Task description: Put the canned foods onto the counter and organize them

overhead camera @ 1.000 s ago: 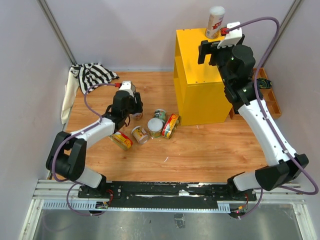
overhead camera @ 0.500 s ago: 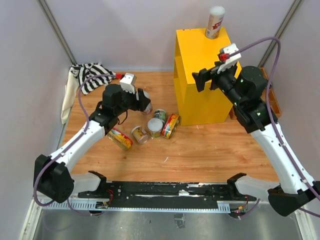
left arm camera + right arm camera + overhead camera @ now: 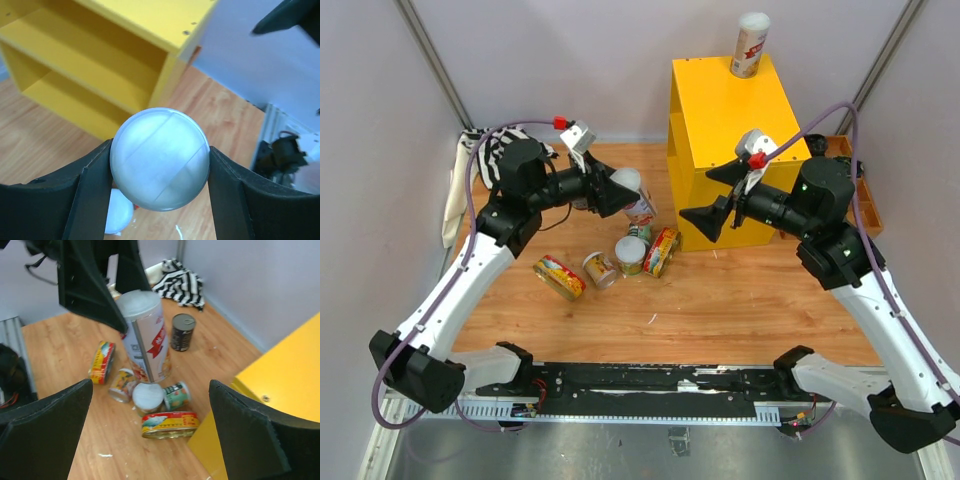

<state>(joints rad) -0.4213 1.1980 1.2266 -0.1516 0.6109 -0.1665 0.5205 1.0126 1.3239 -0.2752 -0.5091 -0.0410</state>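
While the left gripper (image 3: 620, 188) clamps a white-lidded can (image 3: 640, 207) with a red-and-white label, that can hangs clear of the wooden floor (image 3: 740, 290), right above the cluster of cans below. Check the left wrist view: two black fingers (image 3: 87, 200) press on either side of the round lid, snug, no gap showing.

Over to the right gripper (image 3: 718, 196): jaws spread wide, nothing between them. It hangs in front of the counter (image 3: 730, 120), pointing toward the raised can.

That yellow counter stands at the back right, and one tall can (image 3: 750, 45) stands upright at the far edge of its top.

Down on the floor, five cans are bunched together. A yellow-and-red can (image 3: 558, 277) lies on its side at the left, with a beige can (image 3: 600, 269) just beside it. Then comes a short white-topped can (image 3: 630, 254), a green can (image 3: 640, 230) behind that, and a second yellow-and-red can (image 3: 661, 251) nearest the counter.

From the right wrist, a dark can (image 3: 182, 332) stands upright, apart from the bunch, toward the striped cloth (image 3: 180, 282) in the corner.
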